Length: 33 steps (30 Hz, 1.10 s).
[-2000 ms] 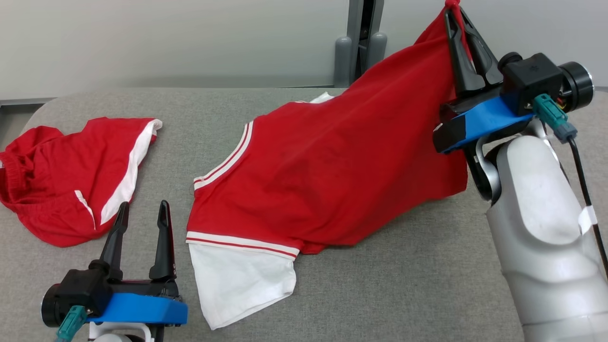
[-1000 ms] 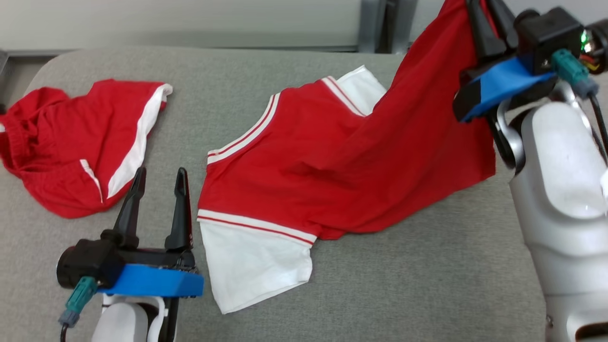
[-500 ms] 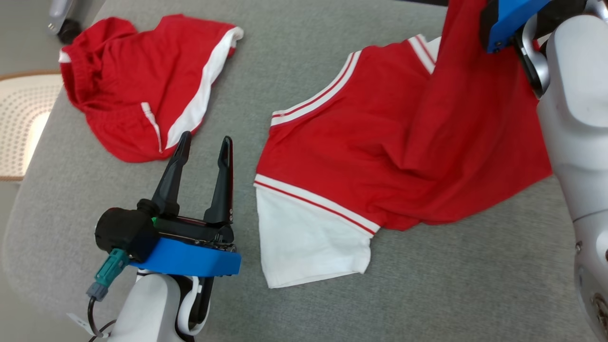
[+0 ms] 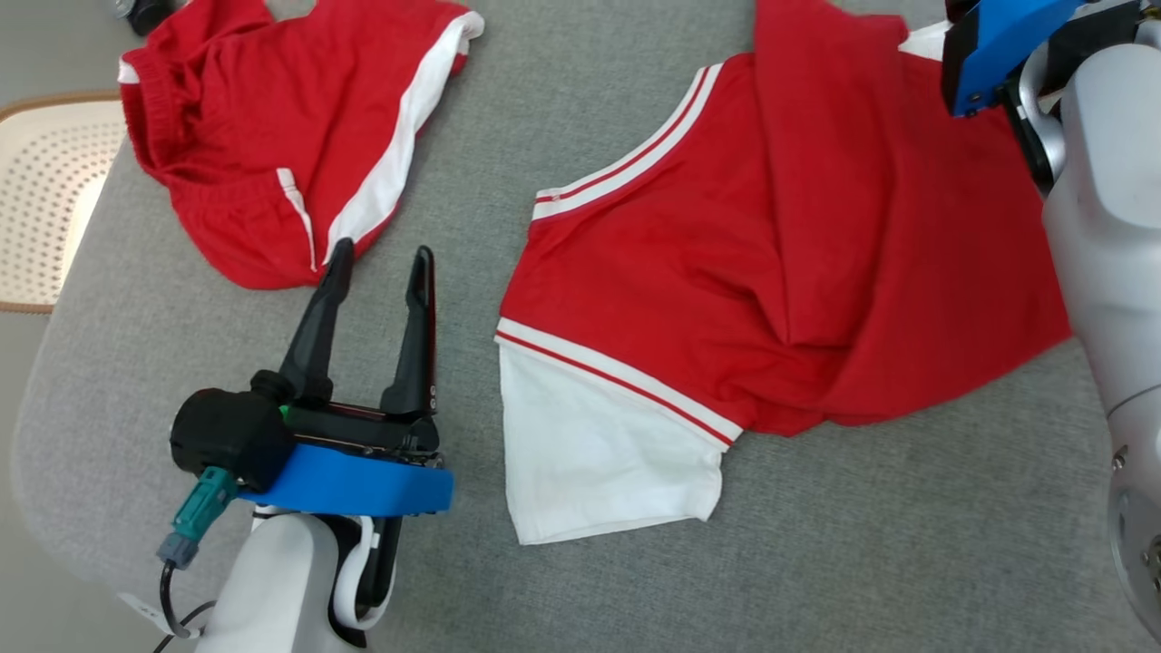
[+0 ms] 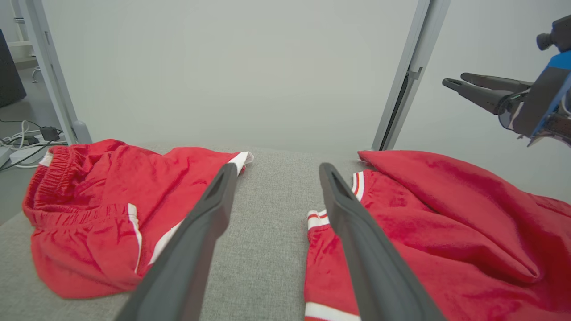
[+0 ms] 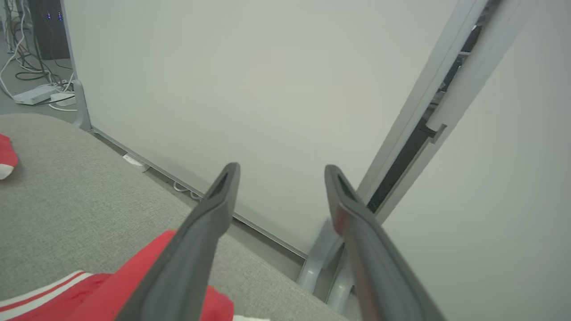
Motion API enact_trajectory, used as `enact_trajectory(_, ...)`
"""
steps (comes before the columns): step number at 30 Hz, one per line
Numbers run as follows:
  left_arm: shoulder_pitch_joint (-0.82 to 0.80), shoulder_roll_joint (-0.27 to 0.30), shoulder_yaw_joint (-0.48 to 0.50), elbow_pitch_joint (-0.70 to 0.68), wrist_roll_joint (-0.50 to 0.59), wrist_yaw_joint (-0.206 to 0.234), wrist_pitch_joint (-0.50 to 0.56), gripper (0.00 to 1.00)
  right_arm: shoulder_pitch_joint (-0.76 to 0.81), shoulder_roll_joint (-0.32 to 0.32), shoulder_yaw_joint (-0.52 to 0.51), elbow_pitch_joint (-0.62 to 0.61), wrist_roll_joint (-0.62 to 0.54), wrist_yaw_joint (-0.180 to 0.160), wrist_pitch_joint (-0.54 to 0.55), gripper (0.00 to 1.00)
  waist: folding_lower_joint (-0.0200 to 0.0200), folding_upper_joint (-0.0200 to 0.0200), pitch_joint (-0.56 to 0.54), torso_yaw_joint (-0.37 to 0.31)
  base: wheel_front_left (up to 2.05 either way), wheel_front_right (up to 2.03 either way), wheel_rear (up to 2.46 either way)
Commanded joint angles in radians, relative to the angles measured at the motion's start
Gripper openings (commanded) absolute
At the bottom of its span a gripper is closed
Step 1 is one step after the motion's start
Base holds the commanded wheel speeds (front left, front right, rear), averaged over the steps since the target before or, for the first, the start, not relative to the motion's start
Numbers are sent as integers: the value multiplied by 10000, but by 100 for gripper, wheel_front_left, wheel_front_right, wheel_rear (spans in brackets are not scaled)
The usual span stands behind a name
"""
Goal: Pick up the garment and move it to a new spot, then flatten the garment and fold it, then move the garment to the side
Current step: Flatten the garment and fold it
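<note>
The garment, a red shirt (image 4: 771,254) with white sleeves and striped trim, lies on the grey table (image 4: 862,544), one flap folded over its middle. Its near white sleeve (image 4: 590,462) lies flat toward me. My left gripper (image 4: 383,251) stands open just left of the shirt, nothing between its fingers; its wrist view has the gripper (image 5: 277,168) between the shorts and the shirt (image 5: 446,232). My right gripper (image 6: 282,167) is open and empty, raised above the shirt's far edge (image 6: 111,294). The left wrist view also catches it (image 5: 455,79) in the air with its fingers apart.
Red shorts (image 4: 272,136) with white stripes lie crumpled at the table's far left. A pale perforated basket (image 4: 45,199) sits beyond the left edge. A grey wall panel and a post (image 5: 401,89) stand behind the table. My right forearm (image 4: 1107,272) covers the shirt's right side.
My right gripper has opened and let go of the shirt's lifted edge, which has dropped and folded over the shirt. The head camera has tilted down and shifted. The left gripper stays open.
</note>
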Motion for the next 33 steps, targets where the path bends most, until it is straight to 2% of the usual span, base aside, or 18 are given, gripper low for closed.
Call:
enact_trajectory(1, 67, 33, 158, 16, 112, -14, -29, 100, 218, 3, -134, -227, 39, -6, -64, 100, -2, 0, -265, -327, 0, 0, 0)
enact_trajectory(9, 611, 35, 918, 65, 562, -159, -29, 100, 2575, -94, -1018, -2959, 732, -6, -87, 100, -2, 0, -1155, -1335, 0, 0, 0)
enact_trajectory(16, 1031, 36, 1419, 97, 922, -381, -29, 100, 4786, -230, -1364, -4046, 937, -6, -88, 100, -2, 0, -1610, -2043, 0, 0, 0)
enact_trajectory(25, 953, 36, 1479, 41, 952, -462, -29, 100, 5997, -77, -1081, -3987, 1320, -6, -89, 100, -2, 0, -1603, -2187, 0, 0, 0)
enact_trajectory(33, 780, 35, 1350, -40, 803, -417, -29, 100, 6139, -49, -858, -2886, 1497, -6, -41, 100, -2, 0, -1262, -1951, 0, 0, 0)
